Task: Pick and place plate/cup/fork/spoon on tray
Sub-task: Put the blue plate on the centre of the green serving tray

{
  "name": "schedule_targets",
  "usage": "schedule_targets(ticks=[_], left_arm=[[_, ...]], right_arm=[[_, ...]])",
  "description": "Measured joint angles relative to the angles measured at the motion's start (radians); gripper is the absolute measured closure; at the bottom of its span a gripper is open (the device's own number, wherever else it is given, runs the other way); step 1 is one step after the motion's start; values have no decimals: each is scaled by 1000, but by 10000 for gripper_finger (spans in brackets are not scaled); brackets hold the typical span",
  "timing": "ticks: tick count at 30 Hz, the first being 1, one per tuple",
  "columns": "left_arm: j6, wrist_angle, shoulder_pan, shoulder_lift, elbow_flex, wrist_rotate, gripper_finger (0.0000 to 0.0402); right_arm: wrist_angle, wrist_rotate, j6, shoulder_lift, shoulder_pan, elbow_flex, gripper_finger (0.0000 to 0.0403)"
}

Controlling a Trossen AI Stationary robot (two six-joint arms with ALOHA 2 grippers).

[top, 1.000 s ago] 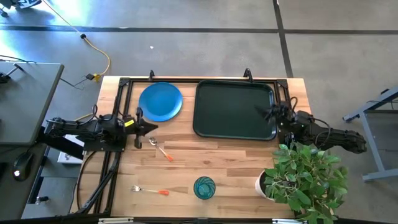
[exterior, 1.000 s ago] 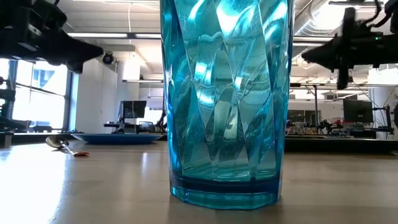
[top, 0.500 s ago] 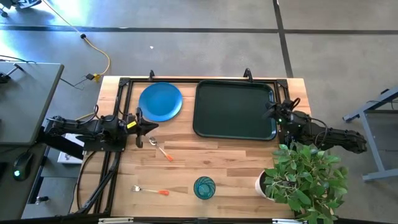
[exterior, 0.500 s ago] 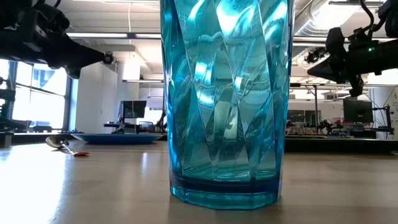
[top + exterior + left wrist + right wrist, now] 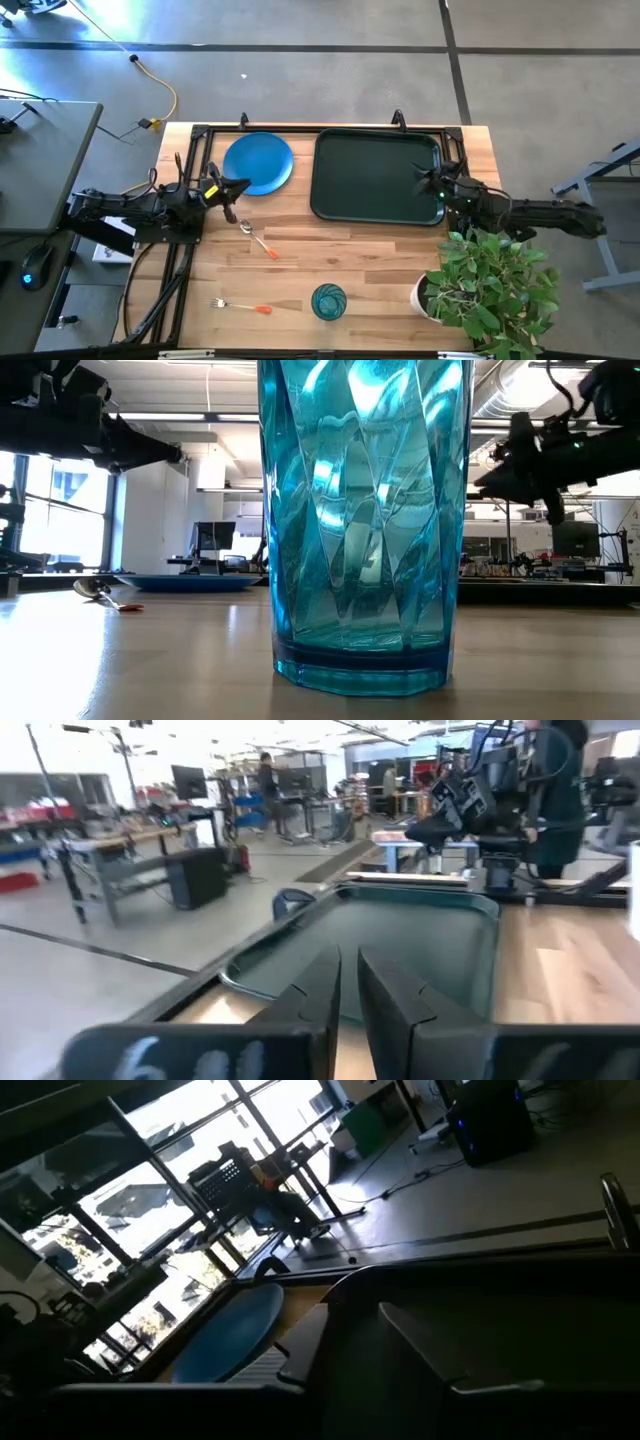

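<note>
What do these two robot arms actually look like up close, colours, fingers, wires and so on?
Both arms are dark, nearly black, built of jointed segments. The left gripper carries a small yellow marking just behind its two slim, pointed fingers, which are flat dark blades. The right gripper shows a tiny green light and loose black cables looping around its wrist. Thin cables also run along the left arm.

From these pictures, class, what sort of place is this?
Probably a robotics lab or workshop: a wooden table with tableware, concrete floor, and workbenches with monitors in the open room behind.
</note>
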Motion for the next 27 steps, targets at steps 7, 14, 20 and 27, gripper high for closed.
schedule_targets(ticks=[7, 14, 20, 27], left_arm=[[18, 29, 74, 42, 0, -6, 325], [-81, -67, 120, 95, 0, -21, 303], [-102, -90, 121, 122, 0, -18, 302], [-136, -89, 120, 127, 0, -16, 302]], right_arm=[[-40, 9, -27, 404, 0, 323, 257], [-235, -16, -111, 767, -48, 696, 245], [-358, -182, -115, 1004, -82, 946, 244], [-410, -216, -164, 1184, -76, 1118, 244]])
